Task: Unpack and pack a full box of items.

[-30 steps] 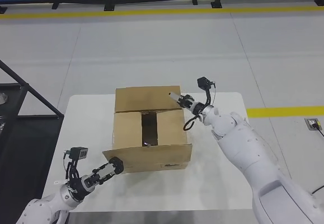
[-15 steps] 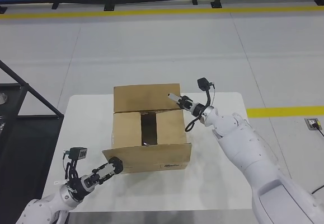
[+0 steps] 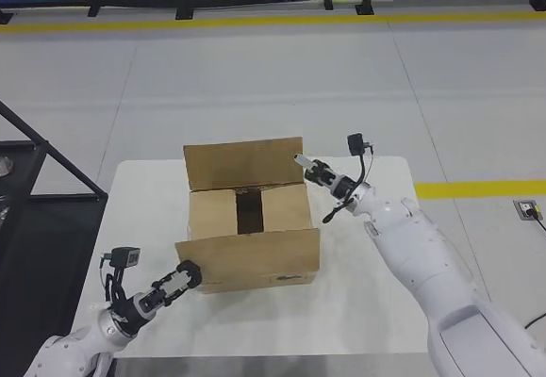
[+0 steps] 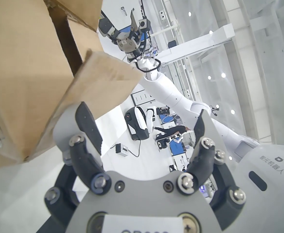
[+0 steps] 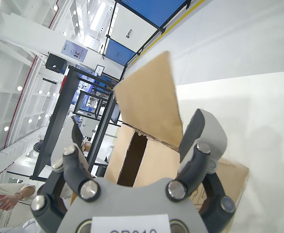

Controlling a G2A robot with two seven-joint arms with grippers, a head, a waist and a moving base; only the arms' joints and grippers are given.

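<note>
Since the earlier frames, the box [image 3: 214, 215] has shifted slightly toward the robot's left on the tabletop [image 3: 367, 283], the near flap [image 3: 249, 253] has risen, and the left claw has moved left with the box, while the right claw has moved to the right.

Left claw [image 3: 182, 279]: positioned at the left-hand corner of the near flap, at the edge of the box closest to the robot. In the left wrist view the left claw [image 4: 144, 127] is spread wide and holds nothing. One finger [image 4: 88, 124] lies just beside the flap corner; contact cannot be confirmed.

Near flap: its long axis runs left to right across the robot's front, extending away from the left claw toward the right side. The left arm is clearly the nearer one to this flap.

Box: it sits at the middle of the tabletop. Two inner flaps lie almost closed, with a dark gap [image 3: 249, 212] between them — contents are hidden.

Far flap [image 3: 242, 164]: standing up, with its long axis parallel to the near flap.

Right claw [image 3: 303, 162]: located at the right-hand end of the far flap. In the right wrist view the right claw [image 5: 134, 134] is wide open and empty — the flap stands just ahead of the opening, not between the fingers.
</note>
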